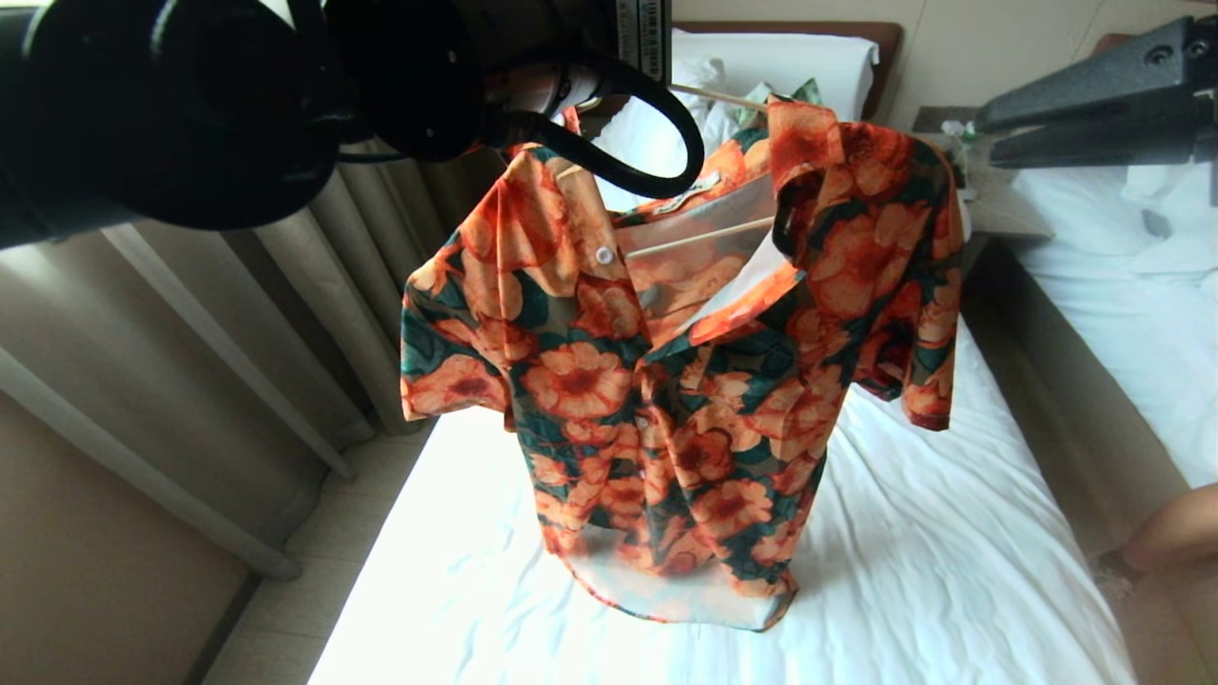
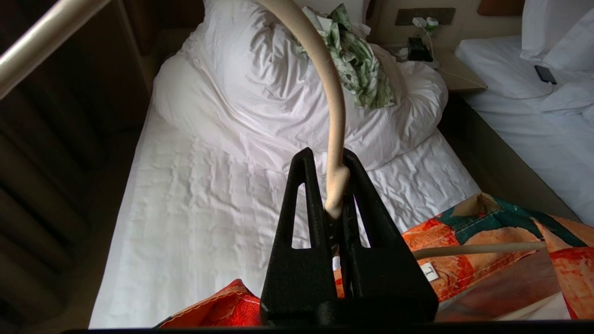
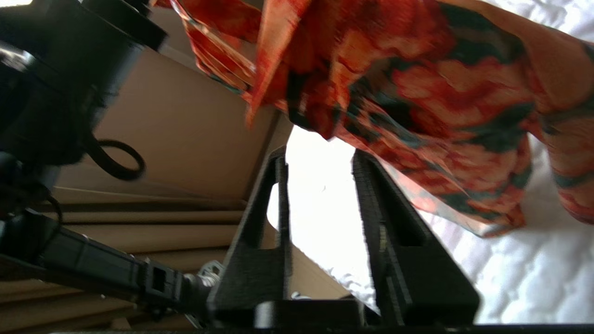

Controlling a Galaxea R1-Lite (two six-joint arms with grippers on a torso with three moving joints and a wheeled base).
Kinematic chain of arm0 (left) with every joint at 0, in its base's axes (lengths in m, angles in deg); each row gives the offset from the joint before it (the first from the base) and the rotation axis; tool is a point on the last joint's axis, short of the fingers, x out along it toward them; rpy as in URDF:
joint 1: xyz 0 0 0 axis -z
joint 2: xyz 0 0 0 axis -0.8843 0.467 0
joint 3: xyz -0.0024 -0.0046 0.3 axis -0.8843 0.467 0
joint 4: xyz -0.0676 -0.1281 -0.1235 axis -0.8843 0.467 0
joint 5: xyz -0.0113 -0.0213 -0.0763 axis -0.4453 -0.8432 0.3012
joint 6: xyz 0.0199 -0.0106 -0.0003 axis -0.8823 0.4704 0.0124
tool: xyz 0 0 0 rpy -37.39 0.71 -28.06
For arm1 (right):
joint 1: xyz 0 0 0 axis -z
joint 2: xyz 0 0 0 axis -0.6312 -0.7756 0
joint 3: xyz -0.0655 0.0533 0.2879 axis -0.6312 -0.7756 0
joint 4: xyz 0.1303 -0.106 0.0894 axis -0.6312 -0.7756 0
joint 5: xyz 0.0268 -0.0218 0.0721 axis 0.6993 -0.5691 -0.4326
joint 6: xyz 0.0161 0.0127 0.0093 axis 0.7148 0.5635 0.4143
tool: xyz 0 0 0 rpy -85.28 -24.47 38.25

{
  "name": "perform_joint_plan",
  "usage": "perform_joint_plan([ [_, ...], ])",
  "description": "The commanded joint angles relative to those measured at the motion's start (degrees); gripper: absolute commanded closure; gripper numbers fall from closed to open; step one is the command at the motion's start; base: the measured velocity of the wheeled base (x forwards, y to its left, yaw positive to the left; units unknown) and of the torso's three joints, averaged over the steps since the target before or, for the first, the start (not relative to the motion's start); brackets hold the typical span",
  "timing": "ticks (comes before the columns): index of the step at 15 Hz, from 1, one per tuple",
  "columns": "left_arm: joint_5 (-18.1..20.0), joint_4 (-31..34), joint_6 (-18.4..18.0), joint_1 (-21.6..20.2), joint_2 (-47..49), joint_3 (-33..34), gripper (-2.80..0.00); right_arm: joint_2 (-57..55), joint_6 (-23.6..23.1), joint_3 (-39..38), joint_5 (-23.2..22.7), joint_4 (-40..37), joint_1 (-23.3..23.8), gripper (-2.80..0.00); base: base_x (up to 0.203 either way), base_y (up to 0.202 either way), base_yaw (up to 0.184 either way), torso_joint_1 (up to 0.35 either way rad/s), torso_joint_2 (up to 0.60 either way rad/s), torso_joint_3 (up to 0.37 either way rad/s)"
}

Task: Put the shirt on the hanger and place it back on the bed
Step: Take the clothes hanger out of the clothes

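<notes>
The orange-flowered shirt [image 1: 666, 381] hangs in the air on the cream hanger [image 1: 699, 238], its hem just above the bed [image 1: 952, 533]. My left gripper [image 2: 327, 160] is shut on the neck of the hanger [image 2: 335, 116], below its curved hook, with the shirt's collar [image 2: 468, 250] right under the fingers. Its arm [image 1: 190, 105] fills the upper left of the head view. My right gripper [image 1: 988, 138] is open at the upper right, apart from the shirt's shoulder. In the right wrist view, nothing lies between the fingers of the right gripper [image 3: 319, 155], and the shirt [image 3: 417, 83] hangs just beyond them.
A bunched white duvet [image 2: 260, 83] with a green leaf-print garment [image 2: 357, 65] on it lies at the head of the bed. A nightstand [image 1: 999, 205] and a second white bed [image 1: 1123, 285] are to the right, curtains [image 1: 238, 314] to the left. Part of a person [image 1: 1175, 528] shows at the right edge.
</notes>
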Motion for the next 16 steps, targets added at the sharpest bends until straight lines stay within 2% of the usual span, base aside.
perform_joint_plan([
  [1,-0.2,-0.1,-0.1,0.0,0.0,0.0,0.0,-3.6,1.2,1.5,1.7,0.6,-2.6,-2.8,0.0,0.0,0.0,0.0,0.0,0.0],
  [3,-0.2,-0.1,-0.1,0.1,0.0,0.0,0.0,-5.4,2.3,1.7,5.7,3.2,-5.0,-2.8,0.0,0.0,0.0,0.0,0.0,0.0],
  [8,-0.3,-0.1,-0.1,0.1,-0.4,0.0,0.0,-8.8,3.4,2.3,6.5,8.3,-7.7,-2.8,0.0,0.0,0.0,0.0,0.0,0.0],
  [11,-0.3,-0.1,-0.1,0.0,-0.5,0.0,0.0,-11.3,4.5,3.8,9.8,10.8,-9.6,-2.8,0.0,0.0,0.0,0.0,0.0,0.0],
  [12,-0.3,-0.1,-0.1,0.0,-0.5,0.0,0.0,-11.7,5.0,3.7,9.9,12.0,-10.4,0.0,0.0,0.0,0.0,0.0,0.0,0.0],
  [16,-0.3,-0.1,-0.1,0.1,-0.6,0.0,0.0,-12.9,5.1,3.8,10.1,13.6,-11.8,0.0,0.0,0.0,0.0,0.0,0.0,0.0],
])
